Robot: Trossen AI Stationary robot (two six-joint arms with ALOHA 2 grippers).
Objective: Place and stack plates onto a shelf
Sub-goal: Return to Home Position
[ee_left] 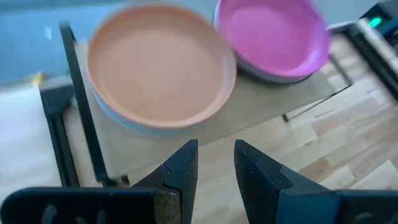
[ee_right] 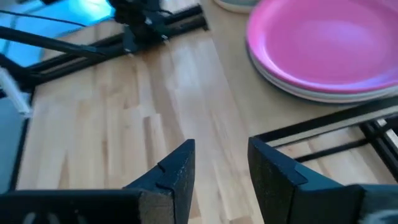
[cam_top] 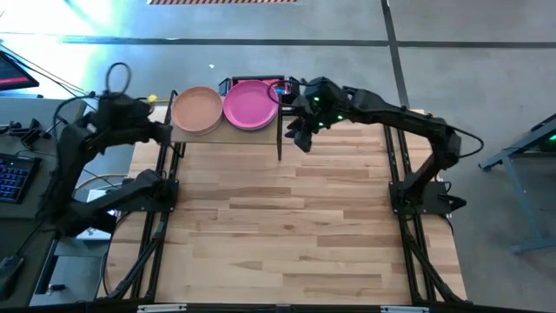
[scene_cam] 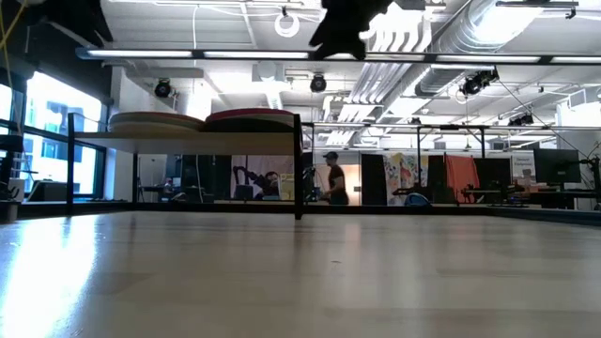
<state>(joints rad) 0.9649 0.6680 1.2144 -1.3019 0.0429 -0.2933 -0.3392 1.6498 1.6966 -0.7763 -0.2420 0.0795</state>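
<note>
I see the shelf (cam_top: 234, 135) lying lengthwise along the table's (cam_top: 287, 235) far edge, peach plate (cam_top: 197, 109) and magenta plate (cam_top: 250, 103) topping its two stacks, left gripper (cam_top: 165, 132) and right gripper (cam_top: 298, 137) flanking its ends, fingers parted, holding nothing.

Around the work area
A large pale slatted wood tabletop (cam_top: 287, 235) fills the middle. A blue-lit black keyboard (cam_top: 10, 178) lies beside it, and a person (scene_cam: 334, 178) stands far behind.

Matte peach plate (cam_top: 196, 109) & magenta plate (cam_top: 250, 104), light wood shelf (ee_left: 267, 102), black metal frame (ee_left: 79, 106), semi-gloss wood tabletop (cam_top: 287, 226)
</note>
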